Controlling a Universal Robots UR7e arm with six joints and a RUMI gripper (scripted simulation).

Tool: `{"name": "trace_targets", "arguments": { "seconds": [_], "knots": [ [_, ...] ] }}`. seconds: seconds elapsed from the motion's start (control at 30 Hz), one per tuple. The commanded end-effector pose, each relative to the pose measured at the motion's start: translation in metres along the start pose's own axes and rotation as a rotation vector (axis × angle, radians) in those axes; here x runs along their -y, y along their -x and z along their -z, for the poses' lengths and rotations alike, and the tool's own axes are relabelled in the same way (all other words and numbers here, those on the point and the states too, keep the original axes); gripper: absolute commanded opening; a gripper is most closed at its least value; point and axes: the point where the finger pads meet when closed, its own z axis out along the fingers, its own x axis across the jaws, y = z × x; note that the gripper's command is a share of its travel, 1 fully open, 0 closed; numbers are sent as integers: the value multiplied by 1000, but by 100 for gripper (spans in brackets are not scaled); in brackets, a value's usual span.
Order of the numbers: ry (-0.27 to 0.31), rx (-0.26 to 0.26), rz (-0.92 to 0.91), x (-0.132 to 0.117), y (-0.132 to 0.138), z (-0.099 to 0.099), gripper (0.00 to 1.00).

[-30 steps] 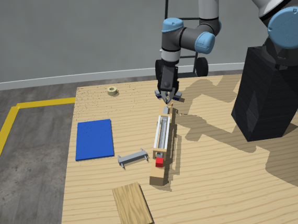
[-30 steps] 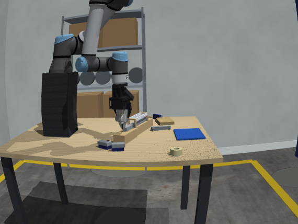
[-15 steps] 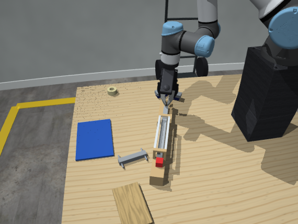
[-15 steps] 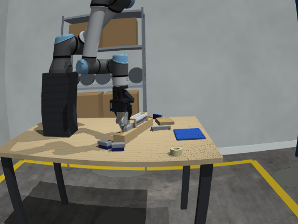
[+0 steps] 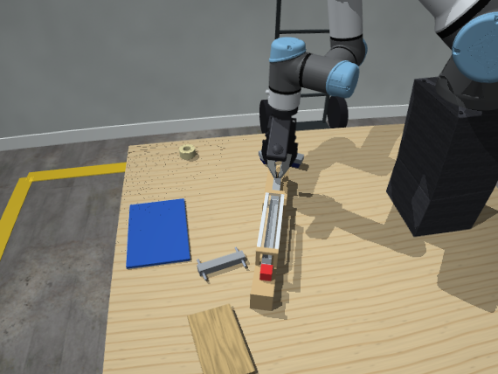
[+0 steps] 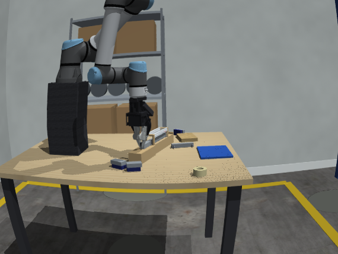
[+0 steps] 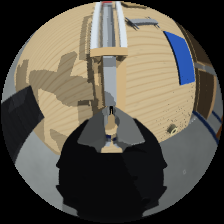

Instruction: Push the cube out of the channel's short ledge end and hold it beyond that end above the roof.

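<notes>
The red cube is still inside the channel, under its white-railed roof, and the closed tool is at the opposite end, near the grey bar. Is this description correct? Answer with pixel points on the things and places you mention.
Not quite: the red cube (image 5: pixel 266 273) is outside the channel (image 5: pixel 260 227) (image 6: pixel 153 140), just past its end, as the top view shows. The closed tool (image 5: pixel 277 176) (image 6: pixel 142 148) (image 7: pixel 111 106) is indeed at the opposite end, near the grey bar (image 5: pixel 276 183) (image 7: pixel 110 80).
</notes>
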Motion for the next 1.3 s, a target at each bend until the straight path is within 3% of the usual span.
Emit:
{"name": "trace_targets", "arguments": {
  "seconds": [0.0,0.6,0.83,1.27],
  "knots": [
    [-1,3,1,8,2,0,0],
    [-1,3,1,18,2,5,0],
    [-1,3,-1,17,2,18,0],
    [-1,2,-2,17,2,65,0]
  ]
}}
